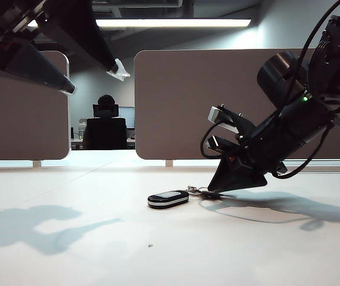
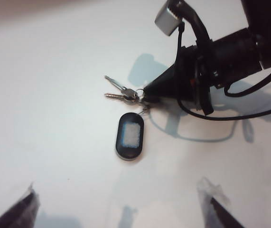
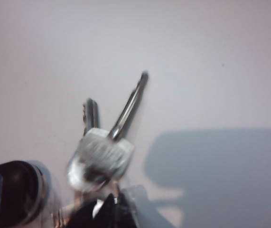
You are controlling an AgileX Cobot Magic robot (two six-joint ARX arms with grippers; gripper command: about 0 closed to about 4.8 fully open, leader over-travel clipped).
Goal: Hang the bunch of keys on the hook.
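Gripping now: right gripper (image 2: 147,96) is down at the white table (image 1: 68,250), right of centre, its jaws together at the ring end of the bunch of keys (image 1: 178,196); whether they truly pinch the ring or only touch it I cannot tell.
Keys' place: flat on the table near the middle, black fob (image 2: 129,136) to the left, thin keys (image 3: 126,107) fanned out beside the right gripper's tip.
Left gripper: raised high at the far left (image 1: 92,74), jaws wide apart, holding nothing, well clear of the keys.
Risk, slip: a hold on thin metal only could let the bunch slide out on lifting, judging by how little is between the jaws.
Risk, swing: the fob lies on the table outside the hold and would likely dangle and sway, making the ring hard to aim.
Hook: not visible in any view, so its place cannot be told.
Surroundings: brown partition panels (image 1: 217,101) stand at the far edge; a chair (image 1: 105,125) shows in the gap between them.
Obstacles: nothing lies on the table around the keys.
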